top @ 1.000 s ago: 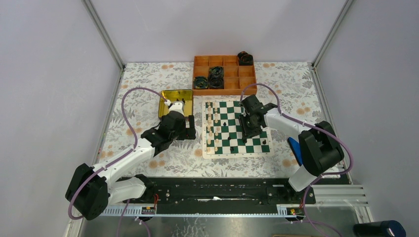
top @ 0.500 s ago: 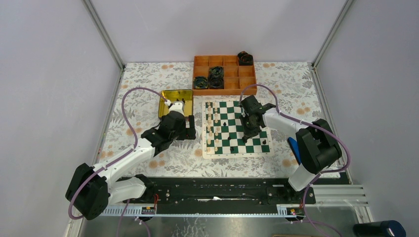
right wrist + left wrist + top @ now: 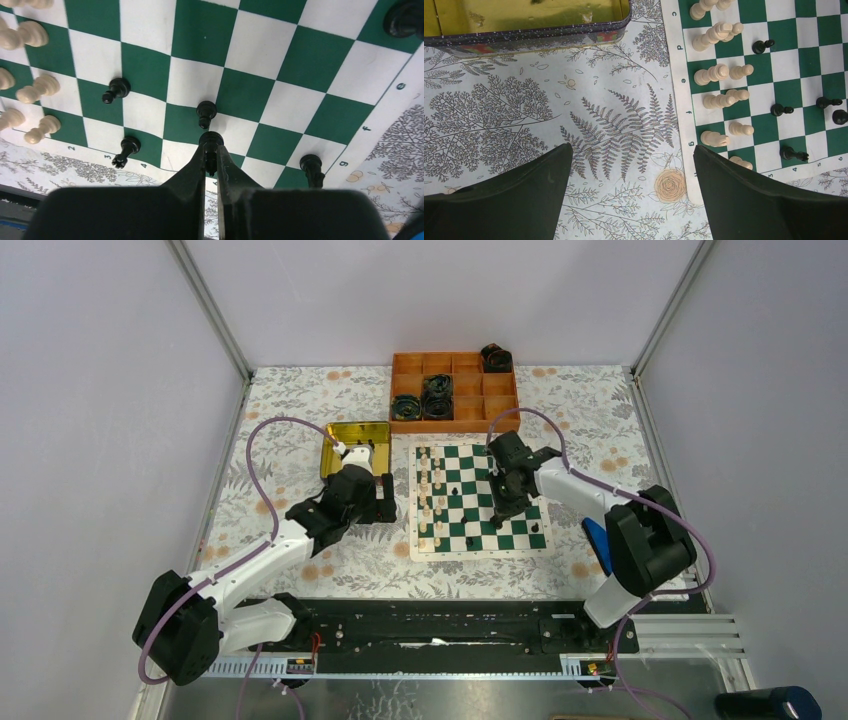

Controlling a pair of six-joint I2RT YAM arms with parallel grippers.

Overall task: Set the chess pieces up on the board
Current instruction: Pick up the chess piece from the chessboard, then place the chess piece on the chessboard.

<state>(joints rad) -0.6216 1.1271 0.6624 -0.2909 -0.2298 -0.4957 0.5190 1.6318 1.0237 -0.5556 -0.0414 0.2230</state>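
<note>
The board (image 3: 478, 554) lies mid-table. Cream-white chess pieces (image 3: 430, 495) stand in two files along its left side, seen close in the left wrist view (image 3: 719, 72). A few black pieces (image 3: 783, 109) are scattered on the squares (image 3: 116, 90). My right gripper (image 3: 503, 502) hovers over the board's right half, shut on a black piece (image 3: 211, 139) held between its fingertips (image 3: 211, 152) above the board's edge squares. My left gripper (image 3: 385, 498) is open and empty (image 3: 631, 155) over the flowered cloth, just left of the board.
A shiny yellow tin (image 3: 326, 455) stands behind my left gripper, its wall in the left wrist view (image 3: 524, 40). An orange compartment tray (image 3: 454, 423) with dark cable rolls sits behind the board. A blue object (image 3: 597, 540) lies right of the board.
My right gripper shifted slightly over the board's right half with the black piece still held; its elbow swung a little. The left arm has not moved.
</note>
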